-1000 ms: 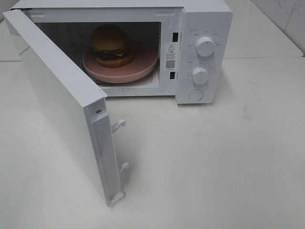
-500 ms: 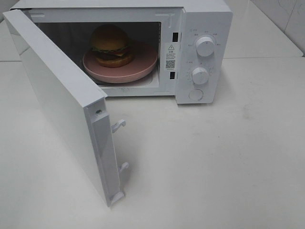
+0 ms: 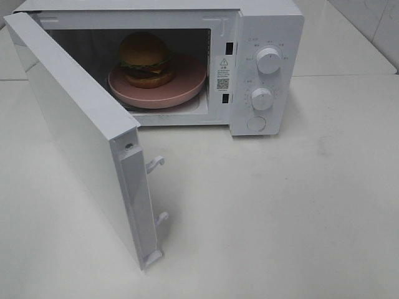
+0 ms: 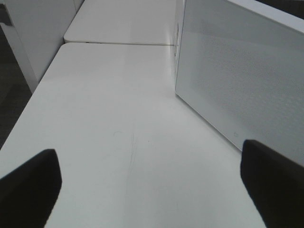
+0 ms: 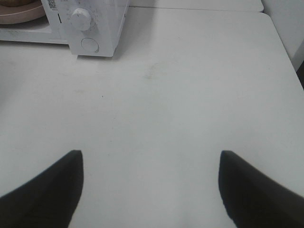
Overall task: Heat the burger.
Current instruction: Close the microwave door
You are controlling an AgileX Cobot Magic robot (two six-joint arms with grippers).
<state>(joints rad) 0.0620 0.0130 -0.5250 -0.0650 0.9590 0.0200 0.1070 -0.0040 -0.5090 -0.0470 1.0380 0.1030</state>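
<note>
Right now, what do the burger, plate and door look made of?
Burger: probably a plastic replica, going by the bun's even glossy sheen. Plate: matte pink, plastic or ceramic, unclear. Door: smooth white, faintly glossy shell, painted metal or plastic; can't tell which.

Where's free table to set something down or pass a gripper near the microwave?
Free: table in front of the dial panel, right of the open door; also the strip left of the door. Crowded: microwave cavity, filled by plate and burger.
</note>
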